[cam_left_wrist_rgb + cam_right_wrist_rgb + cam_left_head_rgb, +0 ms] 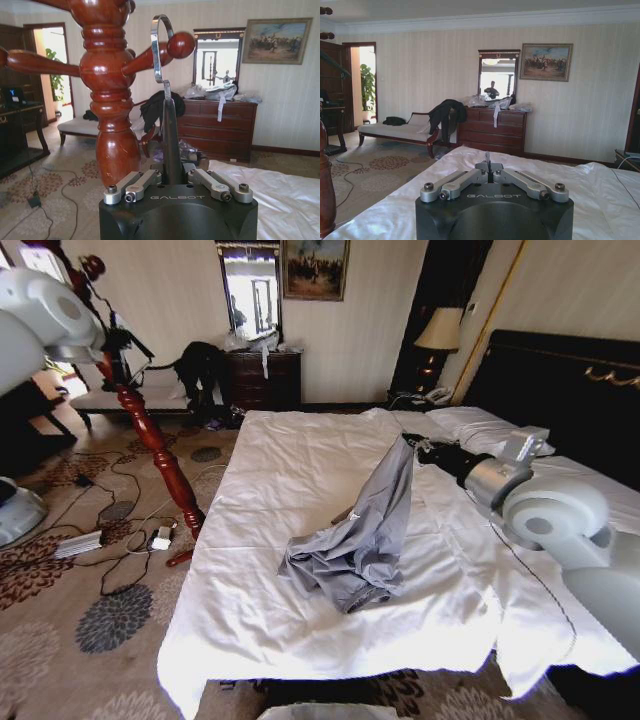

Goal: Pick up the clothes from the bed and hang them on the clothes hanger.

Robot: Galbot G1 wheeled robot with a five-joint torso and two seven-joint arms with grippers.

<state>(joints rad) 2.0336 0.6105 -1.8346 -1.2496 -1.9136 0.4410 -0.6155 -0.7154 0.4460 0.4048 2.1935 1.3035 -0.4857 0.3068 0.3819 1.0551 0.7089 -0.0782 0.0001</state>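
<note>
Right gripper [418,447] is over the middle of the wide white bed [300,470], and it is pinched shut on the top end of the light grey-blue thin shirt [365,530]. In the right wrist view the gripper's [490,172] silver links are folded in to the middle, with only a small dark bit between them. The shirt hangs from that pinch like a tent. Its long side runs from the gripper down toward the foot of the bed and a little to the robot's left. The lower part lies in a bunched heap on the white sheet.

Left gripper [173,175] is up high beside the bed, on the robot's left. It is shut on the stem of the black curved clothes hanger [169,140], which stands straight up between the links. The hanger's silver metal hook [157,47] curls at the top, right beside a round knob of the red-brown turned wooden coat stand [107,100]. I cannot tell if the hook touches the knob.

The coat stand's post [155,445] leans across the patterned carpet [110,620] next to the bed. Grey cables [120,530] lie on the floor there. Far back stand a dark wooden dresser [265,378], a mirror [250,290] and a framed painting [315,268]. A black headboard with gold trim [570,390] is on the right.
</note>
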